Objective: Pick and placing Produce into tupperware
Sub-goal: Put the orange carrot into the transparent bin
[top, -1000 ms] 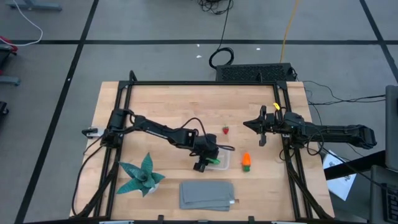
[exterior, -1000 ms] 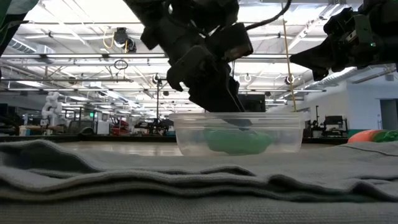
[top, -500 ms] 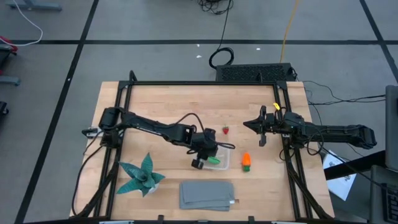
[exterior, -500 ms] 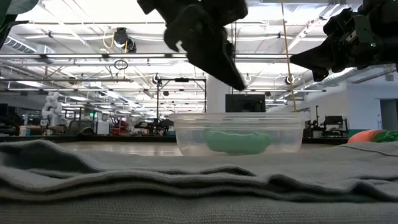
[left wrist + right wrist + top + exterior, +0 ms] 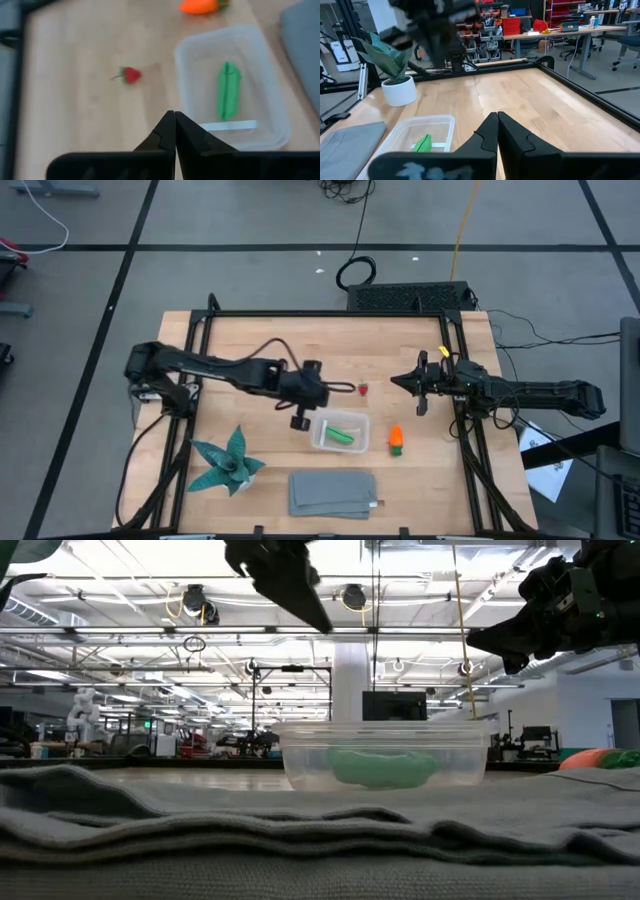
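Observation:
The clear tupperware stands on the table with the long green pod lying flat on its bottom. The pod also shows in the left wrist view. A small red strawberry piece lies on the wood beyond the tupperware. To the tupperware's right lies the orange carrot piece. My left gripper hangs shut and empty, high above the table, just left of the strawberry; its fingertips meet. My right gripper waits shut at the right rail, level and empty.
A teal spiky plant stands near the front left. A folded grey cloth lies along the near edge and fills the low view's foreground. Black frame rails border the tabletop.
My left gripper has risen out of the tupperware and drawn back toward the table's left and far side, tipping less steeply. Its fingers have shut on nothing. The green pod stays lying in the tupperware.

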`<act>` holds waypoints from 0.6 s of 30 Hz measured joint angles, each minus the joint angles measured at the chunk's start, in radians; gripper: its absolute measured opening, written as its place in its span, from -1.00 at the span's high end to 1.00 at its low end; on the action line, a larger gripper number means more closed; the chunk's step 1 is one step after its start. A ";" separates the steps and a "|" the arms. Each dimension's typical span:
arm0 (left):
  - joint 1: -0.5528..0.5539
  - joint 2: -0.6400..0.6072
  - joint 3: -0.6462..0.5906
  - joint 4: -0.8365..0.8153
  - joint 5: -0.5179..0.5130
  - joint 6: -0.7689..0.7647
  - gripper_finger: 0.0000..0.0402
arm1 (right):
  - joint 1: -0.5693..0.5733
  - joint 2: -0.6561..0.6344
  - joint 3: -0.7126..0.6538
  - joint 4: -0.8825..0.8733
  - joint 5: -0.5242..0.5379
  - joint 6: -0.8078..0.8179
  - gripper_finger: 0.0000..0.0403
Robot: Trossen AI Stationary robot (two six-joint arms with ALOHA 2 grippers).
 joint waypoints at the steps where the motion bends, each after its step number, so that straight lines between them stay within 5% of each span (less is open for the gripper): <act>1: 0.000 -0.033 -0.020 0.001 -0.026 -0.001 0.99 | 0.000 0.000 0.000 -0.001 0.000 0.000 1.00; 5: 0.000 -0.167 -0.128 0.073 -0.115 -0.019 1.00 | 0.000 0.001 0.000 -0.001 0.000 0.000 1.00; 14: 0.067 -0.451 -0.532 0.567 -0.086 -0.130 1.00 | 0.000 0.000 0.000 0.007 0.000 0.000 1.00; 18: 0.100 -0.478 -0.649 0.577 -0.151 -0.181 1.00 | 0.000 0.000 0.000 0.007 0.000 0.000 1.00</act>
